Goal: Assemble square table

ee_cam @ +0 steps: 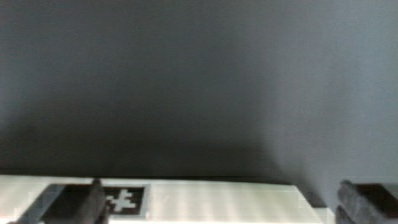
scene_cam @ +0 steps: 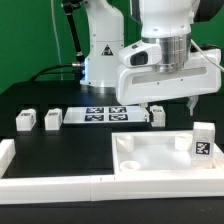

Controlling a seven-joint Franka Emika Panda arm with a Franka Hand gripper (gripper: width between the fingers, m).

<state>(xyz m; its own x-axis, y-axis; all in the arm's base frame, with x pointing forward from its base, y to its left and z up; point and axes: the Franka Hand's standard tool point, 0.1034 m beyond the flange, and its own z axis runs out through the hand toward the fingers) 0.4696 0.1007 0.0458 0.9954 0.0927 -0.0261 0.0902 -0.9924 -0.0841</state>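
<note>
Square table parts lie unjoined, except for one leg standing in the table top's corner. The large white square plastic slab (scene_cam: pixel 165 152) with a raised rim lies flat by the front edge of the black surface (scene_cam: pixel 60 95), toward the exterior view's right corner. One small white tagged leg block (scene_cam: pixel 203 141) stands upright at the slab's right side, its tag facing the exterior camera; it sits in the corner socket. A second leg block (scene_cam: pixel 157 116) rests on the surface just behind the slab, beside one end of the flat white marker board (scene_cam: pixel 104 113). A third leg block (scene_cam: pixel 52 119) and a fourth leg block (scene_cam: pixel 25 121) sit near each other past the board's other end, toward the exterior view's left edge. A long white border rail (scene_cam: pixel 50 182) runs along the front edge. The white arm's gripper (scene_cam: pixel 171 102) hangs just above the second leg block, apart from it. Its jaws are spread wide with nothing between them, as the wrist view also shows.
</note>
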